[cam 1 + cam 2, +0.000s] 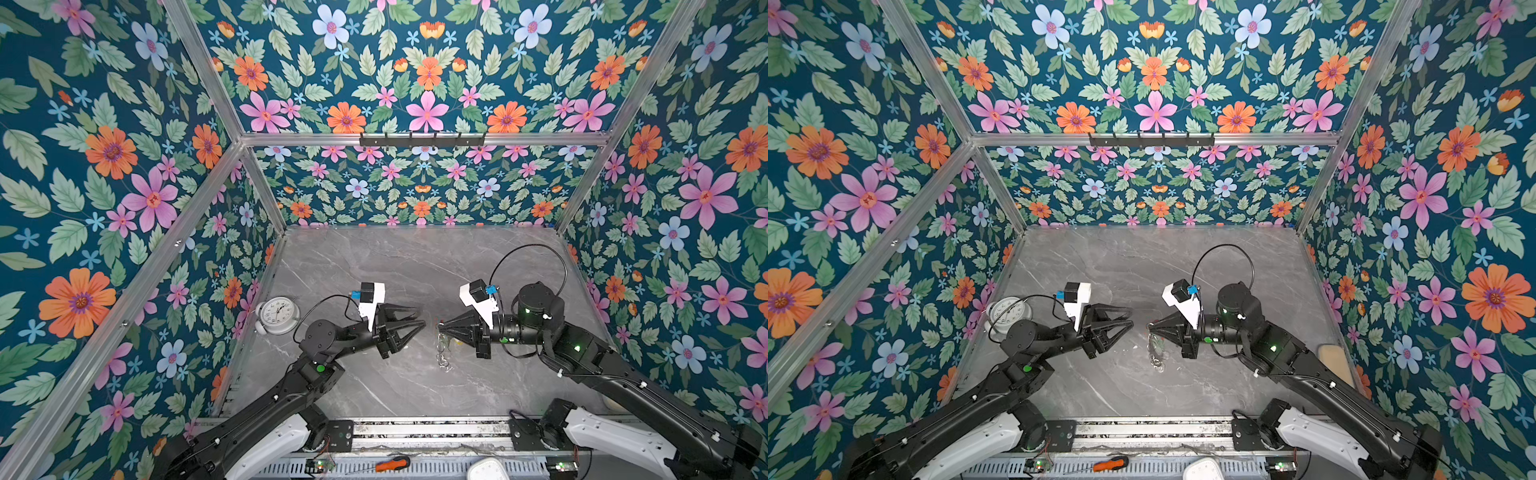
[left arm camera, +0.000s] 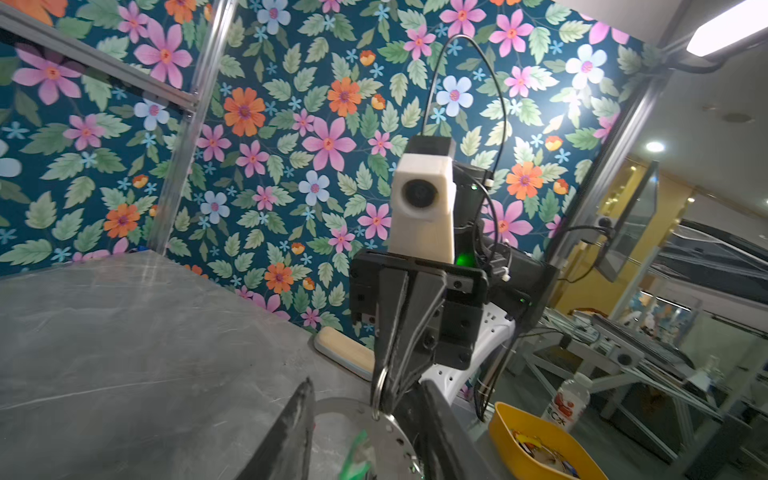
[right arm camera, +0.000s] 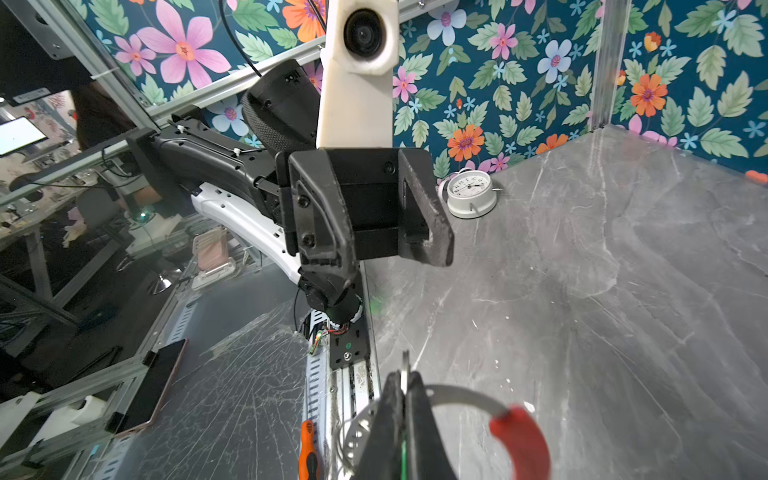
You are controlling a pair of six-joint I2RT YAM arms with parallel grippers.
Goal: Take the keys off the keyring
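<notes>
The right tool (image 2: 385, 392) faces the camera, carrying a white camera block (image 2: 422, 216), its tips pinched together on the thin wire of the keyring (image 2: 376, 386). Close by it, a round grey metal piece (image 2: 390, 432) and a blurred green tag (image 2: 353, 455) sit between the parted fingers (image 2: 291, 428) of the left tool (image 2: 365, 419). A pale block (image 2: 343, 349) lies on the grey desk (image 2: 124, 332) by the flowered wall (image 2: 291, 124); a yellow tub (image 2: 505, 440) stands beyond the desk's edge

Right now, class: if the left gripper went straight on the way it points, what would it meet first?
Probably the keyring, pinched in the right gripper just ahead of the left gripper; depth is unclear.
</notes>
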